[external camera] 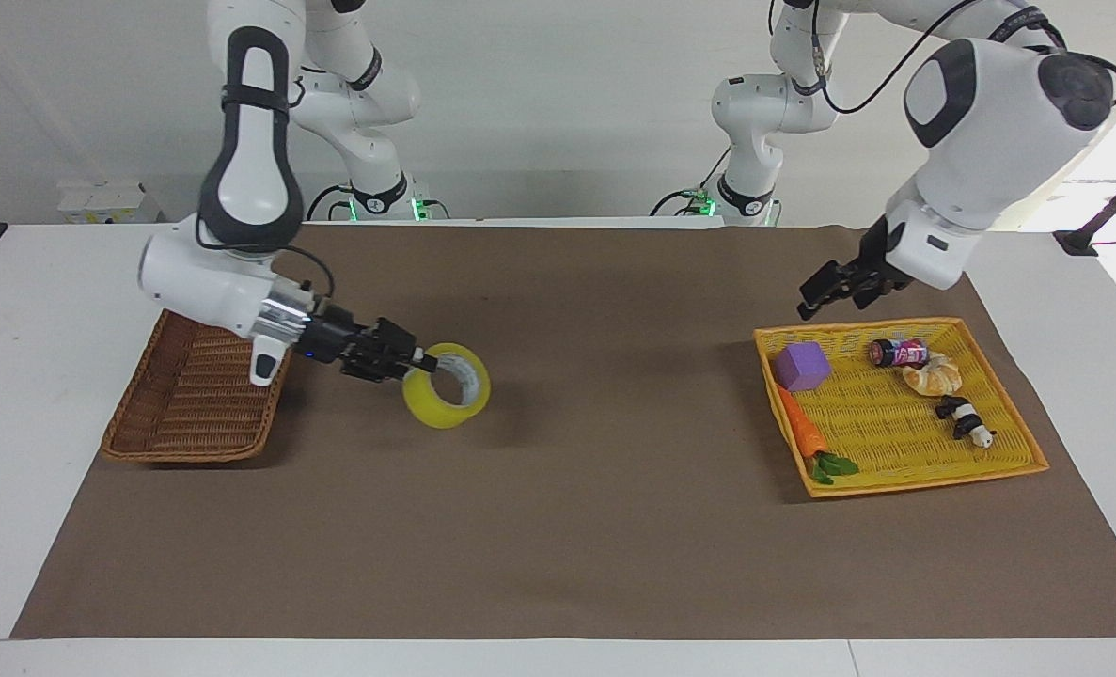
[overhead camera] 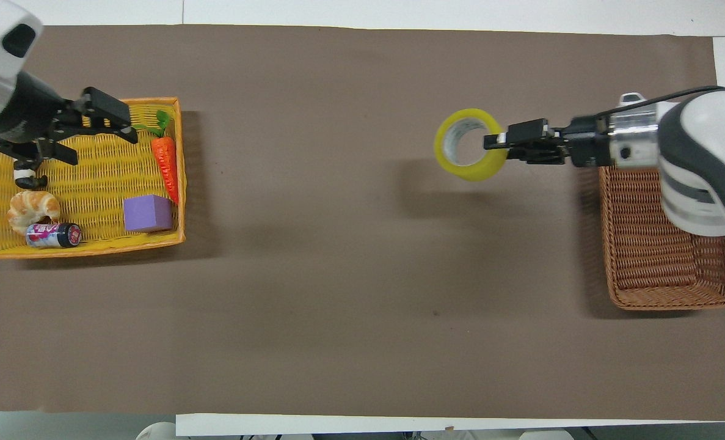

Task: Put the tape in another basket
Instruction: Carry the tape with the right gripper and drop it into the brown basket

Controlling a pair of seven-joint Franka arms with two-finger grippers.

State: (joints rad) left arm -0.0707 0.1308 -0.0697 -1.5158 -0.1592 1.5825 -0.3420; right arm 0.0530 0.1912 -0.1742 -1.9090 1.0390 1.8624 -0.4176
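The tape point(external camera: 437, 410), a yellow ring with a pale core, hangs tilted above the brown mat, beside the basket point(external camera: 191, 404) toward the middle of the table. My right gripper point(external camera: 423, 362) is shut on the ring's wall, one finger inside the hole. From overhead, the tape point(overhead camera: 462, 172) is held by the right gripper point(overhead camera: 496, 140) just short of the empty brown wicker basket point(overhead camera: 655, 244). My left gripper point(external camera: 830, 299) is open and holds nothing. It hovers above the yellow tray, where the left gripper point(overhead camera: 96, 143) shows over the tray's weave.
The yellow-orange tray point(external camera: 896, 423) at the left arm's end holds a purple cube point(external camera: 802, 366), a carrot point(external camera: 802, 432), a can point(external camera: 899, 353), a croissant point(external camera: 934, 378) and a panda figure point(external camera: 964, 419). The brown mat point(external camera: 614, 527) covers the table between tray and basket.
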